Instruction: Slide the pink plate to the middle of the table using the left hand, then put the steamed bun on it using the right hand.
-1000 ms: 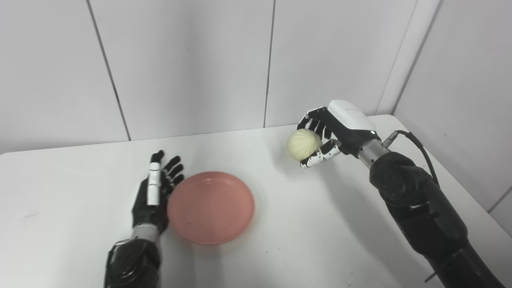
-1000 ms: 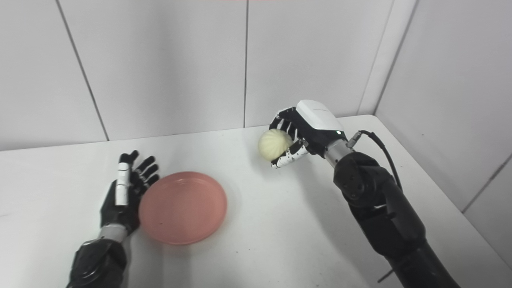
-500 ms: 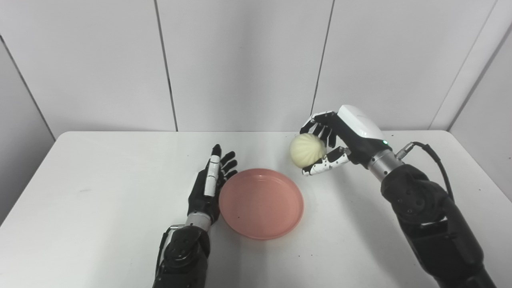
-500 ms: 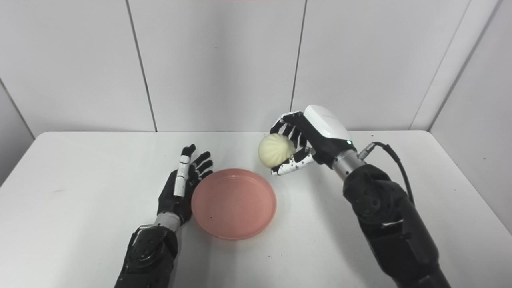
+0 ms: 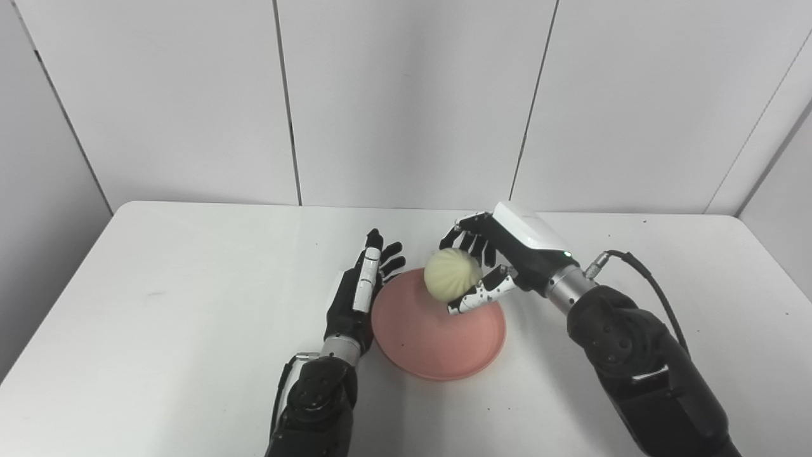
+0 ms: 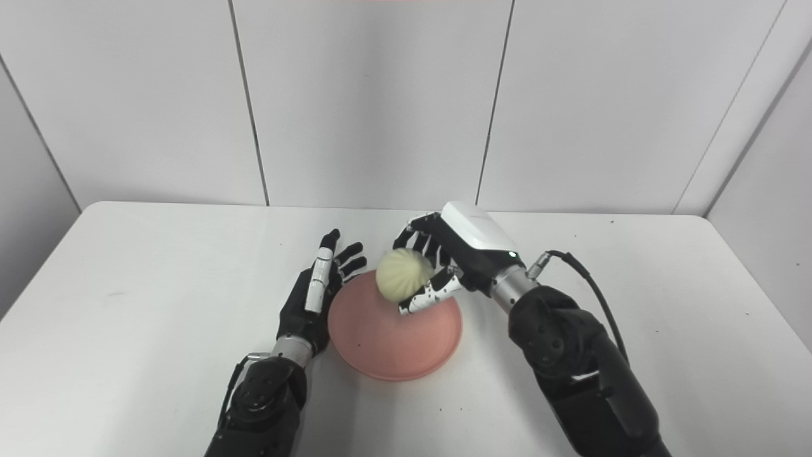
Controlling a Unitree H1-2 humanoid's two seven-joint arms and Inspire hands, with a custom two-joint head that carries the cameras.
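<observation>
The pink plate (image 5: 438,333) lies flat near the middle of the white table (image 5: 158,304). My left hand (image 5: 358,298) is open, fingers stretched out flat, resting against the plate's left rim. My right hand (image 5: 501,260) is shut on the pale steamed bun (image 5: 451,282) and holds it in the air above the far part of the plate. The bun is between fingers and thumb and hides a bit of the plate's far rim. The same shows in the right eye view: plate (image 6: 393,336), bun (image 6: 404,282).
White panelled walls (image 5: 406,95) stand right behind the table. The table's side edges show at far left (image 5: 57,298) and far right (image 5: 777,266). A black cable (image 5: 641,279) loops off my right wrist.
The camera has swung, shifting the whole picture. My right hand has carried the bun leftward, from right of the plate to above its far part. My left hand still rests at the plate's left rim.
</observation>
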